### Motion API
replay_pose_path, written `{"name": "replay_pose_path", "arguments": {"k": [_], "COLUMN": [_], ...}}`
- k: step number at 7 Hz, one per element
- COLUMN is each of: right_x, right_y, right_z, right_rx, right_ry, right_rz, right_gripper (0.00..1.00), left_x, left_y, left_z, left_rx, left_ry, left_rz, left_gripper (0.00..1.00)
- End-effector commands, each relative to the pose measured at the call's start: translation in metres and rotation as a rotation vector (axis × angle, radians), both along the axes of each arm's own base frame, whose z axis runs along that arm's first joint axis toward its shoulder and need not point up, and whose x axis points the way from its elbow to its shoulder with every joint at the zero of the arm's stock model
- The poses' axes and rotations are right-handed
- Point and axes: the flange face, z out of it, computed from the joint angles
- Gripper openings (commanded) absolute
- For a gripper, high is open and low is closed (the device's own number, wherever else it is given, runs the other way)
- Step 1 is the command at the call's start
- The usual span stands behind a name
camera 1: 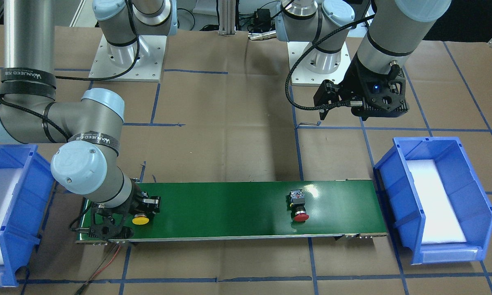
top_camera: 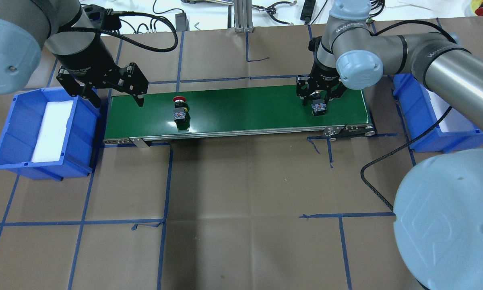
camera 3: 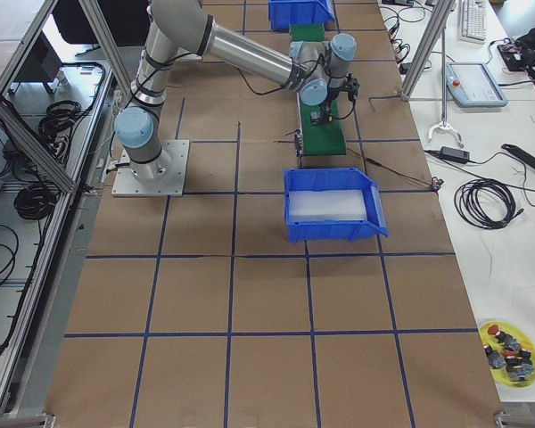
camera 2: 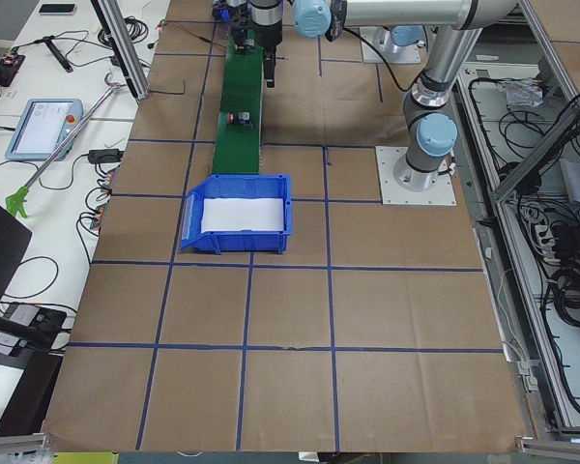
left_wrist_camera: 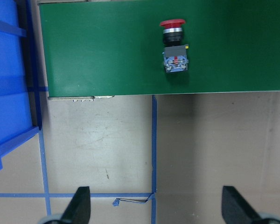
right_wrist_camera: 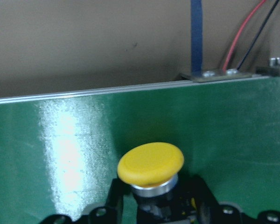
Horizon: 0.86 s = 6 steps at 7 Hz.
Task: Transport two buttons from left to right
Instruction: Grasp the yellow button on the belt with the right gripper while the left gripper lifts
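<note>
A black-and-grey blocky, yellow mushroom-capped push-button [right_wrist_camera: 150,163] filled the bottom of the right wrist view, its cap jutting out just ahead of the right gripper [top_camera: 320,98]. That gripper's fingers [right_wrist_camera: 115,198] stood on either side of the black collar behind the cap. They were still closing on the button, which lay on its side on the long green conveyor belt [top_camera: 245,108] and was not visibly lifted. Its long axis ran across the belt, cap away from the robot, square to the line between the two fingers.

Just outward of them, past the belt's near end, sat a blue plastic bin with a white foam liner [top_camera: 410,112]. By my judgement the coming move was a lift and a short carry that way.

Well apart from these fingers, along the belt toward the other arm, the red mushroom-capped push-button [top_camera: 180,109] lay in the same attitude, untouched. It was nearer the left gripper [left_wrist_camera: 157,207], whose fingers were spread wide with nothing between them. That gripper was raised over the table on the robot's side of the belt's far end, beside a second blue bin [top_camera: 8,133].
</note>
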Motion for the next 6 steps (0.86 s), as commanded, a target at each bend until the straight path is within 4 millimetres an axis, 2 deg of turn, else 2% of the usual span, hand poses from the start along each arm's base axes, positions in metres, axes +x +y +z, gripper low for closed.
{"name": "replay_pose_path", "arguments": {"k": [1,2,3,4,5,6], "right_x": [-0.017,-0.022,-0.04,-0.074,-0.123,-0.182], "right_y": [-0.003,-0.004,-0.005,-0.003,0.002,0.011], "right_z": [0.015,0.028,0.061,0.105,0.133,0.156], "right_rx": [0.013,0.033,0.035,0.021,0.021,-0.003], "right_ry": [0.115,0.139,0.157,0.153,0.143,0.135], "right_rz": [0.002,0.0,-0.022,-0.032,0.01,0.026], "right_gripper": [0.06,0.06,0.06,0.06,0.06,0.07], "left_x": [0.0,0.0,0.0,0.0,0.0,0.0], "left_y": [0.0,0.001,0.001,0.001,0.001,0.001], "left_z": [0.0,0.0,0.0,-0.001,0.0,-0.001], "left_rx": [0.0,0.0,0.0,0.001,0.0,0.001], "left_ry": [-0.001,-0.001,-0.001,0.0,-0.001,-0.001], "left_rz": [-0.001,-0.001,-0.001,-0.001,0.001,0.001], "left_gripper": [1.0,1.0,1.0,1.0,1.0,1.0]}}
